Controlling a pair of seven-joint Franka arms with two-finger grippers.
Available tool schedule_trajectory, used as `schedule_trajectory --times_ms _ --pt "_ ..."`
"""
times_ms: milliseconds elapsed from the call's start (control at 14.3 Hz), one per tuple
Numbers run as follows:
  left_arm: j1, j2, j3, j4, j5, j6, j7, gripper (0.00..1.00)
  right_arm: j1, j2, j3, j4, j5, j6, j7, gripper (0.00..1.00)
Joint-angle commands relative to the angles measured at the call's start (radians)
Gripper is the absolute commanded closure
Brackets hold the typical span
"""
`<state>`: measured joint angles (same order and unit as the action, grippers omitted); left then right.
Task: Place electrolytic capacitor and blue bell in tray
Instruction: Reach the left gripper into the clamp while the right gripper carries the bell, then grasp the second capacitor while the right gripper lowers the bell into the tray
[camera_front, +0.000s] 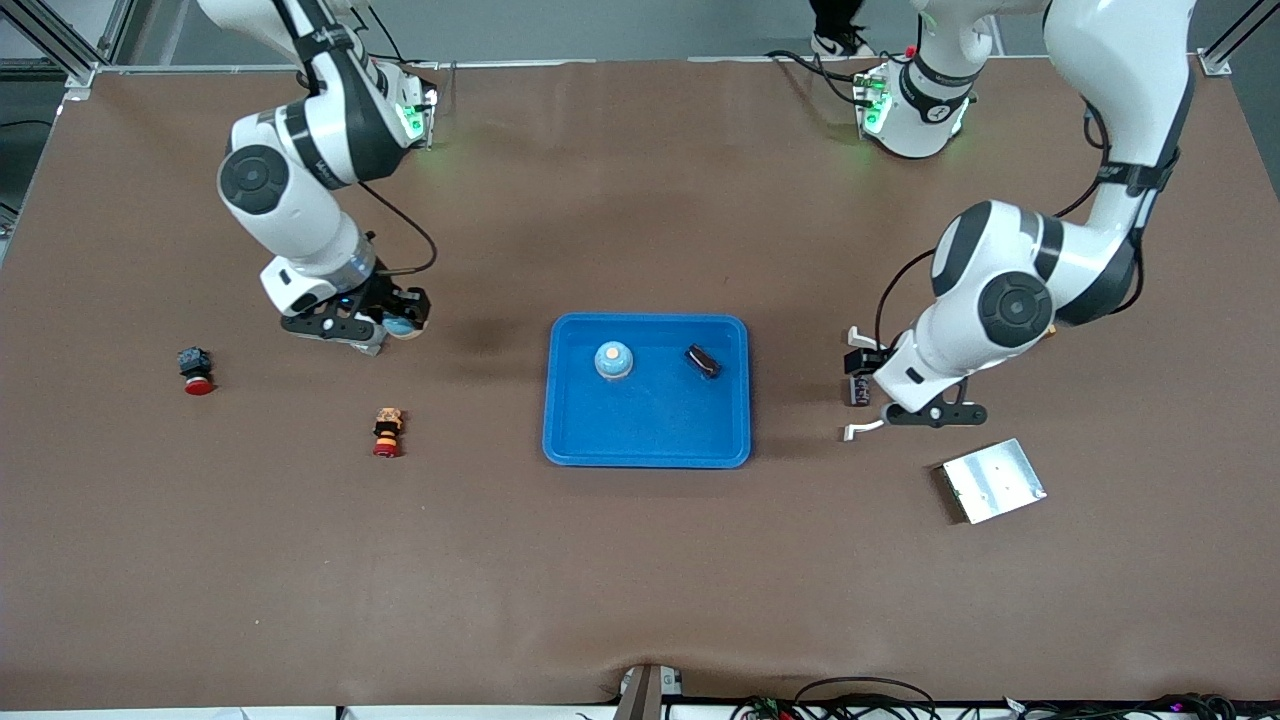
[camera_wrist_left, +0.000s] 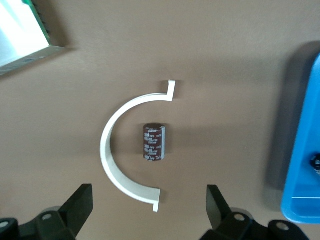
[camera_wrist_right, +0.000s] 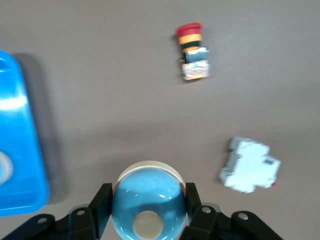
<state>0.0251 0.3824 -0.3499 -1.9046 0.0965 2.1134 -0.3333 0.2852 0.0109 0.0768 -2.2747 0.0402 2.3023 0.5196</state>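
The blue tray (camera_front: 650, 440) lies mid-table with a blue bell (camera_front: 613, 360) and a small black cylinder (camera_front: 702, 361) inside it. My right gripper (camera_front: 400, 322) hangs over the table off the tray's right-arm end, shut on a second blue bell (camera_wrist_right: 150, 205) that fills the space between its fingers (camera_wrist_right: 103, 197). My left gripper (camera_wrist_left: 149, 195) stands open over the table off the tray's left-arm end. Just ahead of its fingers a dark brown electrolytic capacitor (camera_wrist_left: 153, 142) lies on its side within a white C-shaped piece (camera_wrist_left: 112, 160). The same capacitor (camera_front: 858, 390) shows beside the left arm.
Two red push-button parts (camera_front: 197, 370) (camera_front: 387, 432) lie toward the right arm's end. A white breaker (camera_wrist_right: 248, 165) lies near the right gripper. A silver metal plate (camera_front: 992, 481) lies nearer the front camera than the left gripper. The tray's rim (camera_wrist_left: 305, 150) is well away from the capacitor.
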Motion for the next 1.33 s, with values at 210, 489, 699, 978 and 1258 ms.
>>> schedule_trajectory --times_ms 210,489,699,978,1258 --pt "-0.002 0.082 0.000 0.004 0.029 0.071 -0.006 0.00 0.149 0.242 -0.012 0.303 0.004 -0.054 0.258 1.00" --pt "-0.001 0.124 0.000 0.001 0.029 0.105 -0.018 0.00 0.215 0.369 -0.015 0.441 -0.017 -0.055 0.381 1.00" --pt "0.001 0.145 0.000 0.001 0.029 0.126 -0.018 0.00 0.230 0.432 -0.015 0.516 -0.023 -0.057 0.419 1.00" --pt "0.001 0.180 0.002 0.001 0.029 0.152 -0.020 0.00 0.282 0.566 -0.020 0.650 -0.071 -0.070 0.532 1.00" --pt "0.004 0.219 0.006 0.001 0.029 0.195 -0.020 0.00 0.322 0.668 -0.022 0.741 -0.100 -0.069 0.626 1.00"
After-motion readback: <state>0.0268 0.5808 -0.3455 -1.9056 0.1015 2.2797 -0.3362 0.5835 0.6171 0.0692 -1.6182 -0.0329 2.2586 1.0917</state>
